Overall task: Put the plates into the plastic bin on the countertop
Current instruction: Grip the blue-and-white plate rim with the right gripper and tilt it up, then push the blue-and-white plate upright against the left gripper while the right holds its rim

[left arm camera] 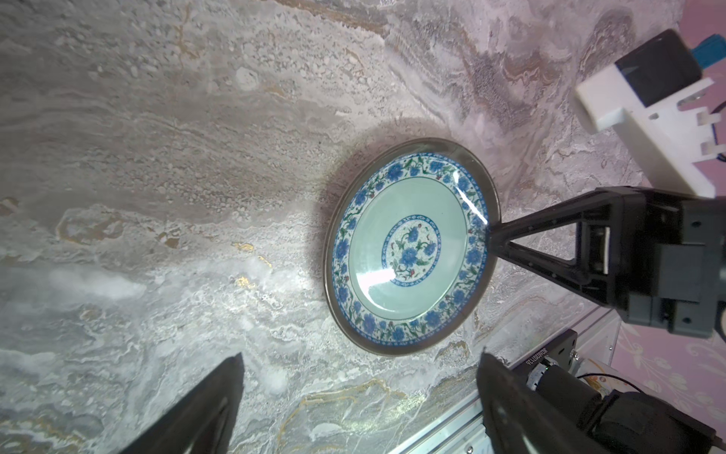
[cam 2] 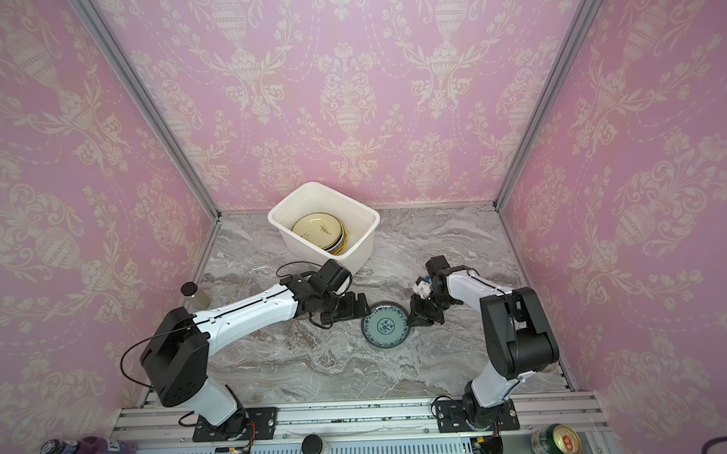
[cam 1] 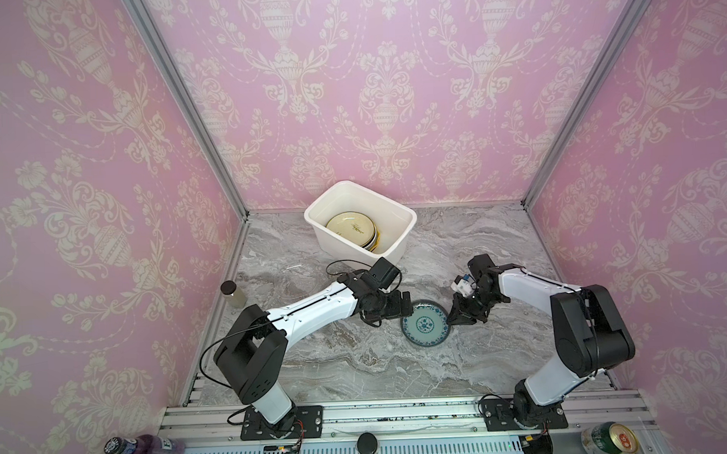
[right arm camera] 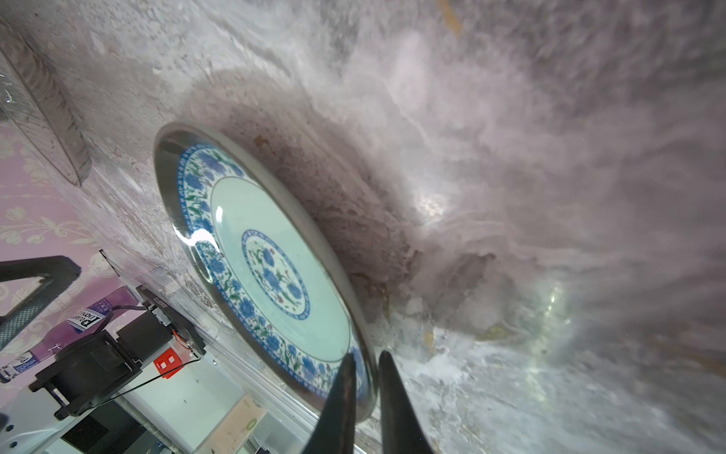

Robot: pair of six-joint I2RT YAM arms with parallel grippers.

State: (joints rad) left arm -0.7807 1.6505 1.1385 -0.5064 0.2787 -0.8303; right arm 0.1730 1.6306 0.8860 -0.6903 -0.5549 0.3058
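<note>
While the left gripper is hovering, jaws spread, the right gripper is pinching the blue patterned plate between its jaws.

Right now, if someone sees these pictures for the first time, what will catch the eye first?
The blue patterned plate in the middle of the countertop draws the eye. It stands tilted with its rim pinched by the right gripper, and the left gripper hangs open beside it. Behind, the white plastic bin already holds a stack of plates with a cream plate on top, against loud pink patterned walls.
</note>
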